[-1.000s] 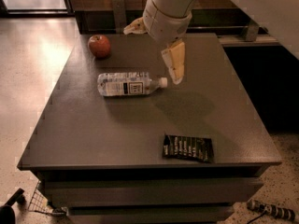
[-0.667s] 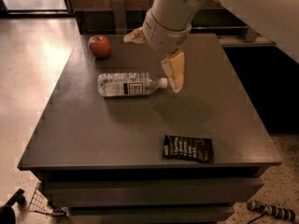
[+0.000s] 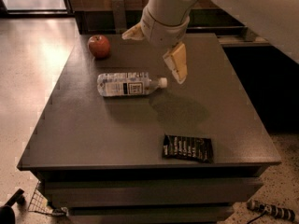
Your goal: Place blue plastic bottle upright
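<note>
The blue plastic bottle (image 3: 125, 84) lies on its side on the dark table (image 3: 93, 134). It is clear with a pale label, and its white cap (image 3: 162, 82) points right. My gripper (image 3: 154, 55) hangs above the table just behind and to the right of the cap end. It is open wide and empty. One tan finger (image 3: 176, 63) points down near the cap and the other (image 3: 132, 33) sticks out to the left. The gripper does not touch the bottle.
A red apple (image 3: 99, 46) sits at the back left of the table, behind the bottle. A dark snack packet (image 3: 188, 148) lies flat near the front right edge. Floor lies to the left, and dark cabinets stand to the right.
The gripper has shifted only slightly above the bottle's cap end, staying open. The bottle, apple and packet have not moved.
</note>
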Motion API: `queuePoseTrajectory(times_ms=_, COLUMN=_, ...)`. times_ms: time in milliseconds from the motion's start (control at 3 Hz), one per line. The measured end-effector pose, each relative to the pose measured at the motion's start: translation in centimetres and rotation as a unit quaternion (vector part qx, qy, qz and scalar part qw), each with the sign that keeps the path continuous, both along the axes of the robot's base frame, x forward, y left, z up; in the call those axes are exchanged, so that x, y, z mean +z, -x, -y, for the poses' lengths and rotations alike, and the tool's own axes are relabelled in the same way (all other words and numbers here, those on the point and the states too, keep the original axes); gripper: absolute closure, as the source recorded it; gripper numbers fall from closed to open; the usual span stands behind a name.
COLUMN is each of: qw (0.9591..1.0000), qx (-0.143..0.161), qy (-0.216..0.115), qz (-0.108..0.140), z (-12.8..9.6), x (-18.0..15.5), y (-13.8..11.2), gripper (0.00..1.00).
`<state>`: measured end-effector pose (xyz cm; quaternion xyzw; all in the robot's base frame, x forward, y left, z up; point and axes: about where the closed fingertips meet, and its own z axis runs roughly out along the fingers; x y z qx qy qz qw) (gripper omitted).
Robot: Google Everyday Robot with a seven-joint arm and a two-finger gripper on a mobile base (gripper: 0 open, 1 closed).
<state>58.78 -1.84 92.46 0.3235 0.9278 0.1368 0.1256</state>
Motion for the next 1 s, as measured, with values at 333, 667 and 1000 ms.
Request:
queuePoseTrajectory(times_ms=333, qw=0.9974, qx=-0.042, qy=-0.055, qz=-0.018, z=0.0, x=0.1, y=-1.0, gripper=0.0)
queuePoseTrajectory(times_ms=667, qw=0.9913, qx=-0.068, qy=-0.108, qz=-0.033, z=-0.7, x=0.2, y=-1.5, gripper=0.0)
queuePoseTrajectory(times_ms=1000, qw=0.9908, qx=-0.07, qy=-0.111, qz=-0.033, z=-1.7, x=0.5, y=-2.6, gripper=0.0)
